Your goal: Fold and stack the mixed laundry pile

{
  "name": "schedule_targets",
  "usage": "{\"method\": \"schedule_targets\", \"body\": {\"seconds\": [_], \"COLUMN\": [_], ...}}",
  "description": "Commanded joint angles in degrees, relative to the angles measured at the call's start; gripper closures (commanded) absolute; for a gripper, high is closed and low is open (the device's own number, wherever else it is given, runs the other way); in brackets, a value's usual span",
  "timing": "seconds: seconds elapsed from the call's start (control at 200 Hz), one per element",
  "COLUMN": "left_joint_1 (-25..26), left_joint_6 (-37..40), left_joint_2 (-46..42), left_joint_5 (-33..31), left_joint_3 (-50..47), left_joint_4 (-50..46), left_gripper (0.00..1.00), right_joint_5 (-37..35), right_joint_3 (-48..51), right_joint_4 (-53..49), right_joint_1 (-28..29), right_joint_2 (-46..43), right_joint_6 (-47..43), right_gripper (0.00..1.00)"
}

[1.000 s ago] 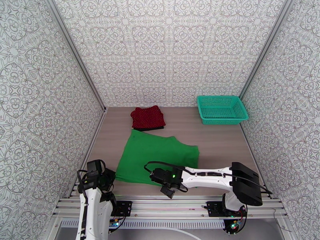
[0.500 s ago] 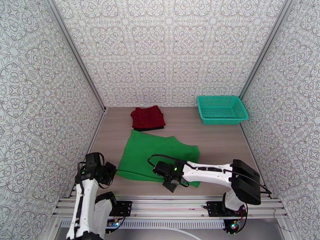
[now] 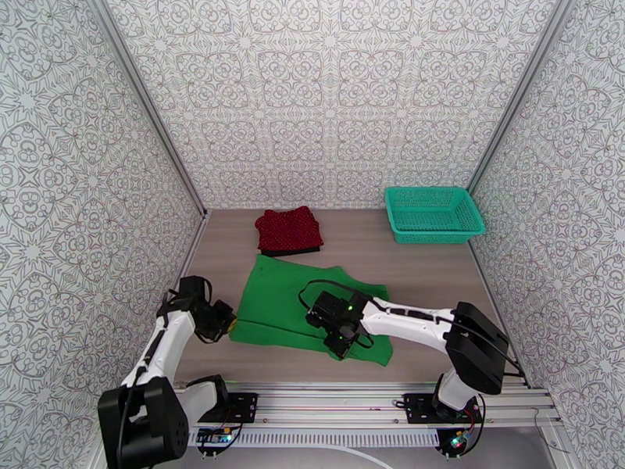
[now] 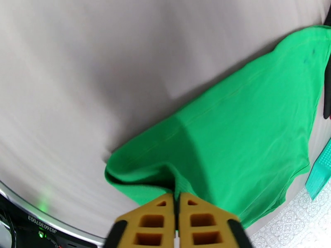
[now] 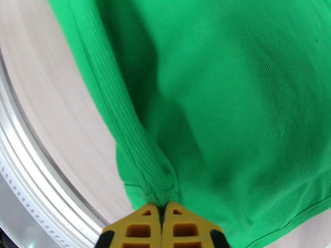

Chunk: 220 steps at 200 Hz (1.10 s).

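Pinching green garment (image 3: 293, 295) on taupe tabletop (image 3: 426, 271): left gripper (image 4: 177, 201), right gripper (image 5: 162, 207); patterned walls (image 3: 328, 95) around

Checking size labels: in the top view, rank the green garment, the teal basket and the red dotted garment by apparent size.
Largest: green garment.
Middle: teal basket.
Smallest: red dotted garment, at about the basket's depth, so that ranking holds.

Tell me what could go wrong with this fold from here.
The left gripper and right gripper each pinch only a small bunch at the near edge of the green garment, so it might slip free mid-fold. Carried too far back, it could disturb the red dotted garment close behind it.
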State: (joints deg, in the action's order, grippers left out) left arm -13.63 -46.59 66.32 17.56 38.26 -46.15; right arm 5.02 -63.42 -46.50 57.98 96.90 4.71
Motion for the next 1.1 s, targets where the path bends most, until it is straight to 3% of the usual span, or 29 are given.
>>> {"method": "schedule_targets", "body": {"seconds": [0.0,0.3,0.645,0.815,0.9,0.945,1.055,1.095], "left_joint_1": [0.45,2.24,3.34,4.77,6.4,7.5,10.9,12.06], "left_joint_6": [0.97,1.85,4.84,7.89,9.4,10.04,10.82,10.63], "left_joint_2": [3.15,13.75,15.54,14.61,14.19,14.02,13.58,13.33], "left_joint_5": [-1.64,-1.13,-2.05,-2.97,-6.59,-7.82,-10.21,-10.57], "left_joint_3": [2.28,5.09,6.82,7.72,9.02,9.81,10.96,10.82], "left_joint_4": [3.77,10.14,10.27,8.11,6.13,4.74,1.86,1.35], "left_gripper": [0.82,0.72,0.72,0.67,0.68,0.71,1.0,1.0], "right_joint_5": [1.5,-0.63,-3.21,-5.53,-5.89,-5.98,-6.24,-6.33], "right_joint_3": [-1.96,-4.15,-4.15,-4.0,-4.15,-4.17,-3.87,-3.54], "right_joint_4": [0.12,-1.19,-0.9,-0.86,-1.0,-1.08,-1.57,-1.99], "right_joint_1": [-1.4,-2.78,-3.04,-3.04,-3.04,-3.05,-3.04,-3.04], "right_joint_2": [2.33,5.92,7.42,7.91,7.51,7.13,5.51,4.43], "right_joint_6": [-1.64,-1.17,3.01,5.02,5.58,5.91,6.75,7.2], "right_gripper": [1.0,1.0,1.0,0.8,0.73,0.69,0.64,0.62]}}
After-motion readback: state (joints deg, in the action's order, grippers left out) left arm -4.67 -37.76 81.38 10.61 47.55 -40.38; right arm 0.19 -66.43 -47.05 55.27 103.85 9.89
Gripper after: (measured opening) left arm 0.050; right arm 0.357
